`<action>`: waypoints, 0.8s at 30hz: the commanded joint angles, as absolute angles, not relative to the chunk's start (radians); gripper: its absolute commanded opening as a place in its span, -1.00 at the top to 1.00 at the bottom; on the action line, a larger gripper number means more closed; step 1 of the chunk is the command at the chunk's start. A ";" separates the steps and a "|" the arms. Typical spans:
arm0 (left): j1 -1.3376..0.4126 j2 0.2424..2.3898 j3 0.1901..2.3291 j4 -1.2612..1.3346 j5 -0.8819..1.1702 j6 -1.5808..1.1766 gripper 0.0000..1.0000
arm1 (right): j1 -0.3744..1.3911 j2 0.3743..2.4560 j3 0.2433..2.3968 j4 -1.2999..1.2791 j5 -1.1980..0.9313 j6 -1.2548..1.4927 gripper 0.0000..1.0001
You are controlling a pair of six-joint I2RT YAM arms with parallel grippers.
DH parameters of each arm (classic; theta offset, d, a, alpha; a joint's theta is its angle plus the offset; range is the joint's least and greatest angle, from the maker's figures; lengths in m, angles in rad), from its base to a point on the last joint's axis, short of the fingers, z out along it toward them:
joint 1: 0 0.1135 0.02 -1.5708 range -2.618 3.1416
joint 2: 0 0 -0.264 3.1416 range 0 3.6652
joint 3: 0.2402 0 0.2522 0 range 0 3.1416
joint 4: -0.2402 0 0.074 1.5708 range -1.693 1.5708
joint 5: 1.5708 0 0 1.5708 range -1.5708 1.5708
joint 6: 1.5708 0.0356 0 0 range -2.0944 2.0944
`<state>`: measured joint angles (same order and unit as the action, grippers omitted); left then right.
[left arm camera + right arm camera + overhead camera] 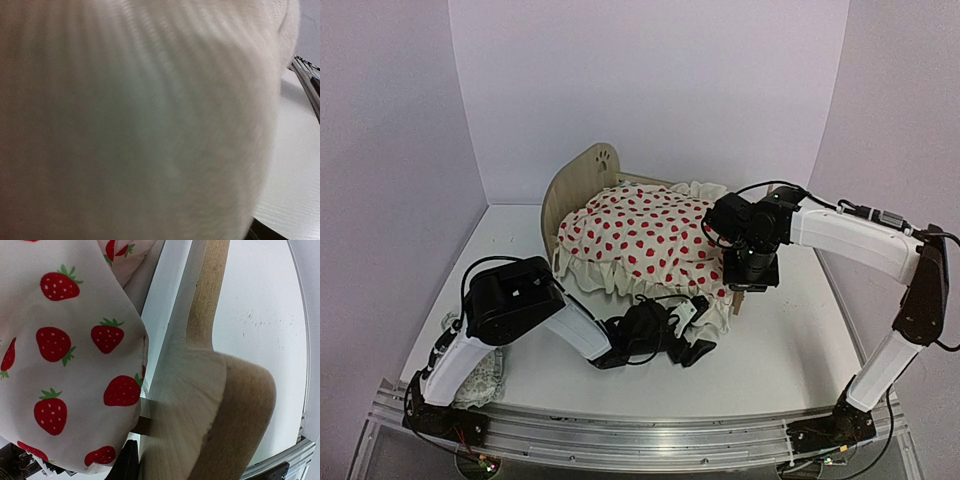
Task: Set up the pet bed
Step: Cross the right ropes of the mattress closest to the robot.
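The pet bed (582,182) stands at the middle back of the table, its rounded headboard with the paw cutout at the left. A cream ruffled blanket with red fruit print (642,235) lies spread over it and hides the mattress. My right gripper (752,272) reaches down at the bed's right end and is shut on the plywood footboard (200,405); one dark finger (126,465) shows beside the wood. My left gripper (698,336) lies low at the blanket's front ruffle with its jaws spread. Blurred cream cloth (140,120) fills the left wrist view.
A small pale patterned pillow (480,385) lies at the near left, partly under my left arm. White walls close in the table on the left, back and right. A metal rail (640,435) runs along the near edge.
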<state>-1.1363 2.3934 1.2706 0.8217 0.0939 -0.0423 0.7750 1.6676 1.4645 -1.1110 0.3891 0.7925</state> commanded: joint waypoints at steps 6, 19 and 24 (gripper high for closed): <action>-1.111 2.483 1.359 0.837 0.082 -0.078 -0.70 | 0.794 1.713 1.543 -0.867 0.348 0.626 1.00; -1.103 2.561 1.440 0.850 0.098 -0.110 -0.42 | 0.794 1.712 1.541 -0.867 0.334 0.609 1.00; -1.103 2.561 1.425 0.856 0.075 -0.116 0.04 | 0.794 1.712 1.542 -0.867 0.335 0.607 1.00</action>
